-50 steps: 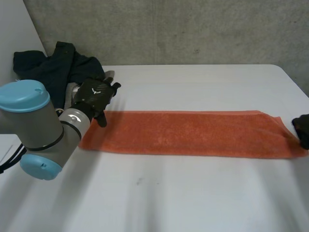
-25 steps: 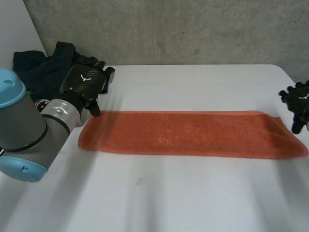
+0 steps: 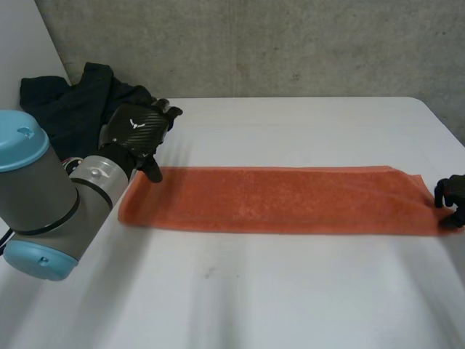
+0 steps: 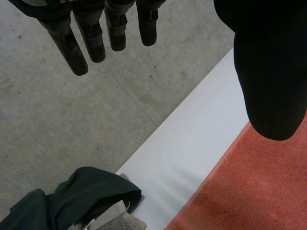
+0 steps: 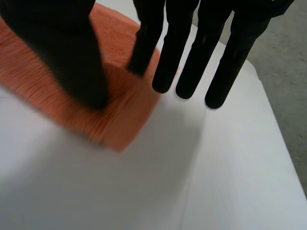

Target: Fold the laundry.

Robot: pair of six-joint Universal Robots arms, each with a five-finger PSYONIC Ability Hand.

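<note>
An orange towel (image 3: 276, 200), folded into a long strip, lies flat across the white table (image 3: 290, 298). My left hand (image 3: 136, 129) hovers at the strip's far left corner. In the left wrist view its fingers (image 4: 72, 43) are straight and apart, the thumb hangs over the towel (image 4: 249, 191), and it holds nothing. My right hand (image 3: 452, 195) rests on the strip's right end. In the right wrist view its thumb (image 5: 62, 48) and one finger are apart over the towel (image 5: 120, 115) near its corner. The other fingers reach past the towel's edge over bare table.
A heap of dark clothes (image 3: 65, 102) sits at the table's far left corner, just behind my left hand, and lies beyond the towel in the left wrist view (image 4: 86, 191). A concrete wall (image 3: 290, 43) stands behind the table. The table's right edge is close to my right hand.
My right hand came down from above the table onto the towel's right end. My left hand shifted slightly right, nearer the towel's left corner, still open.
</note>
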